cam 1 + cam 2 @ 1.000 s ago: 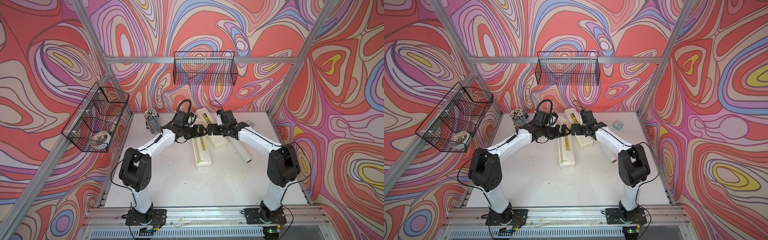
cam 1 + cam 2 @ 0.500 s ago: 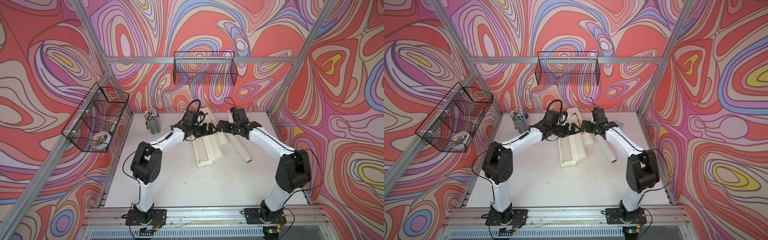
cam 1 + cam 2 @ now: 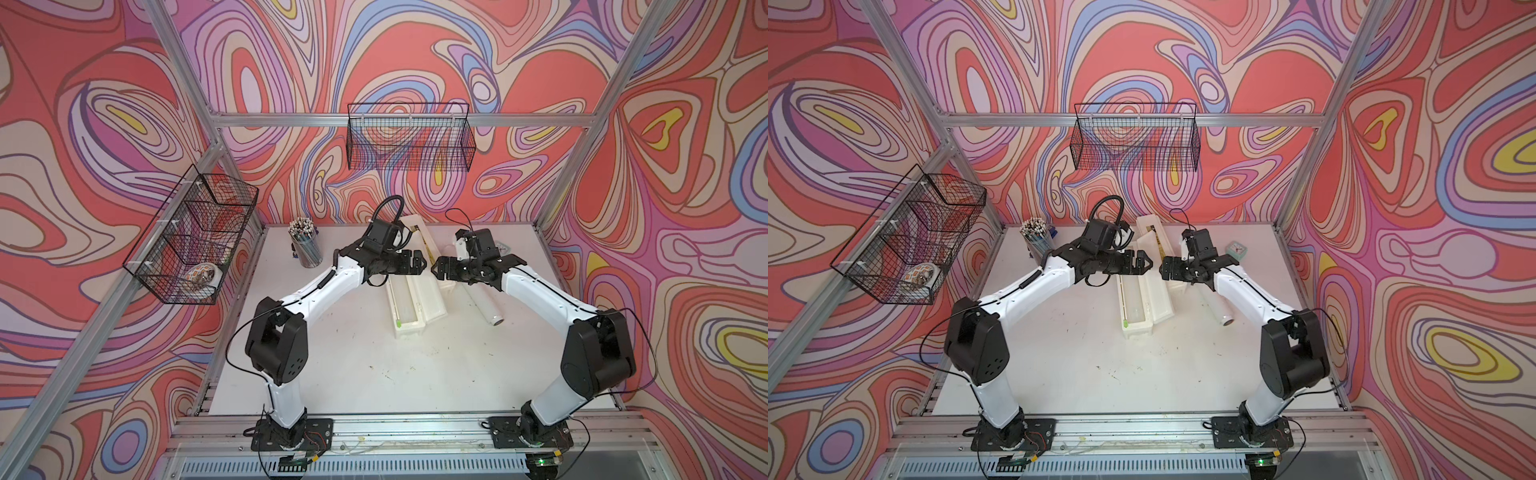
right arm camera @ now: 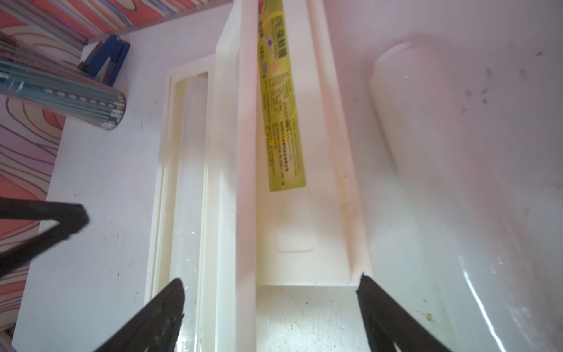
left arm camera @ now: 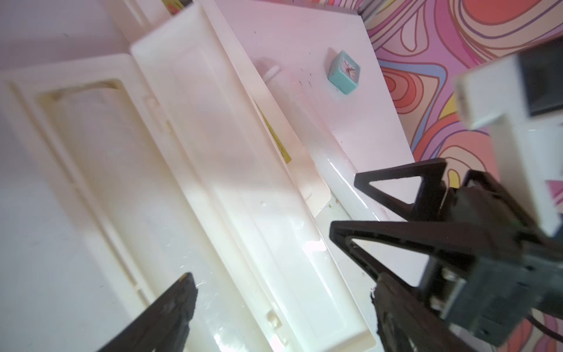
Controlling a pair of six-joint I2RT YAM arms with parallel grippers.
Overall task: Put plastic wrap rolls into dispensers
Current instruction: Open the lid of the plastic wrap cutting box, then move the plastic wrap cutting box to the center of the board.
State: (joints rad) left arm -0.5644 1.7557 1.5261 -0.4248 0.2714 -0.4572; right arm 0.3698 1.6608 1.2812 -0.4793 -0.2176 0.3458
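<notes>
Both arms reach in over the middle of the white table (image 3: 374,374), their tips nearly meeting above the far end of the dispensers. The left gripper (image 3: 420,264) hangs with its fingers spread wide and nothing between them. The right gripper (image 3: 435,271) faces it, just as wide and just as empty, close to it but apart. Under them the nearer dispenser (image 3: 409,330) lies open, its lid (image 3: 430,297) folded over toward the right arm's side. In its base is a pale glossy plastic wrap roll (image 4: 185,213). The second dispenser (image 3: 1148,228) lies angled just behind, close against the open lid, its yellow label (image 4: 281,122) facing up. The other roll (image 3: 484,305) lies loose on the table just beside the dispensers, partly under the right forearm, a dark core end toward the front. A cup of pencils (image 3: 307,251) stands at the back on the left arm's side, with a teal clock (image 3: 1236,249) at the back on the right. Black wire baskets (image 3: 409,141) hang on the walls.
</notes>
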